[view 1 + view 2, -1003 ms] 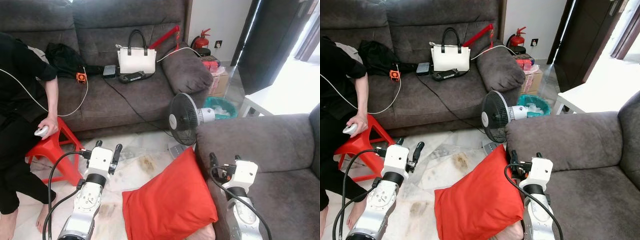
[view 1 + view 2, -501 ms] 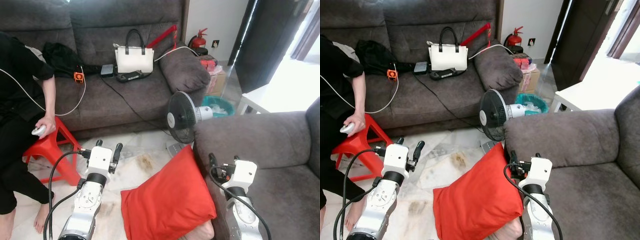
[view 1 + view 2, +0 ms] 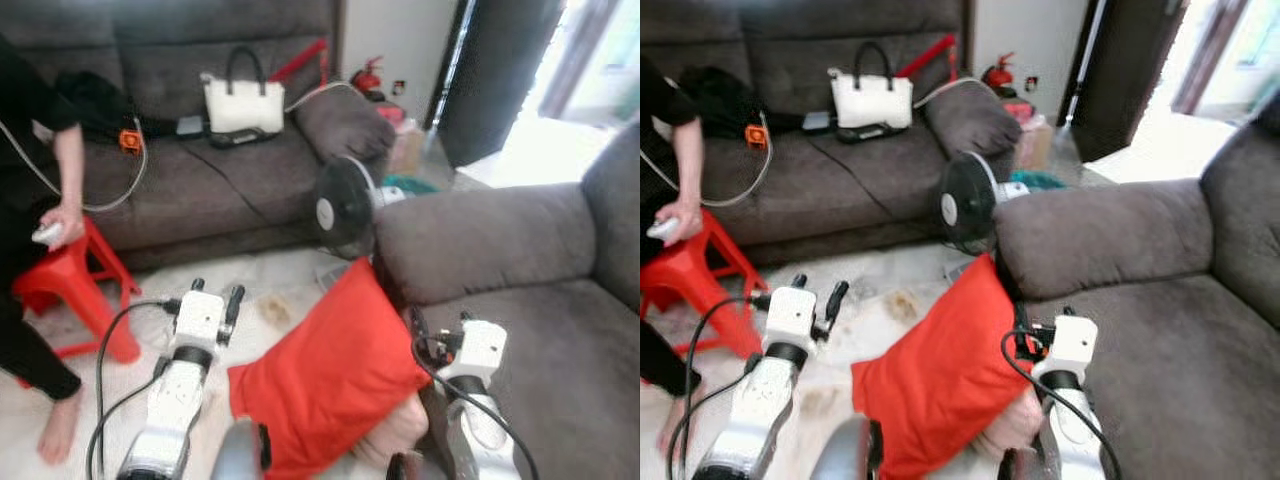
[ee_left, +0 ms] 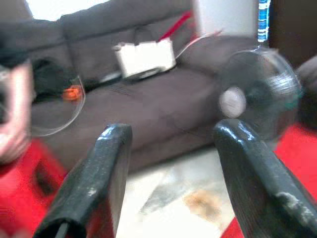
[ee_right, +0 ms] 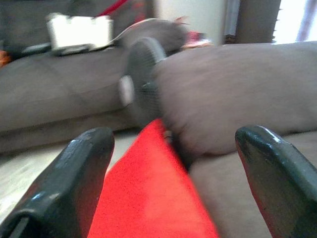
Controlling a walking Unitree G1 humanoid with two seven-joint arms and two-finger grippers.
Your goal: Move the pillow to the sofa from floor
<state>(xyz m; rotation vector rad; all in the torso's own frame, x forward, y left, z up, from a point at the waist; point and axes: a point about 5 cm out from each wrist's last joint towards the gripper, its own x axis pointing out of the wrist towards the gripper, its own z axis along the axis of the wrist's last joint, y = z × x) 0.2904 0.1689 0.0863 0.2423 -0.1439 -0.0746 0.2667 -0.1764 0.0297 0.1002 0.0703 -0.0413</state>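
Note:
The red pillow (image 3: 330, 370) stands tilted on the floor, its upper corner leaning against the front of the near grey sofa (image 3: 520, 240). My left gripper (image 3: 217, 293) is open over the floor tiles, just left of the pillow and apart from it. In the left wrist view the left gripper (image 4: 173, 163) has nothing between its fingers. My right gripper (image 3: 440, 325) is open at the pillow's right edge, over the near sofa's seat. Beyond the right gripper (image 5: 173, 163), the right wrist view has the pillow (image 5: 148, 193) and the sofa's armrest (image 5: 223, 94). The picture is blurred.
A standing fan (image 3: 340, 205) is on the floor just behind the pillow. The far sofa (image 3: 200, 180) carries a white handbag (image 3: 238, 105), cables and a black garment. A person (image 3: 40, 110) sits at left by a red stool (image 3: 60, 290). A pale rounded thing (image 3: 395, 430) lies under the pillow's lower edge.
The whole picture has shifted left and blurred, so the camera has turned right. Both grippers have moved lower and stay open beside the pillow.

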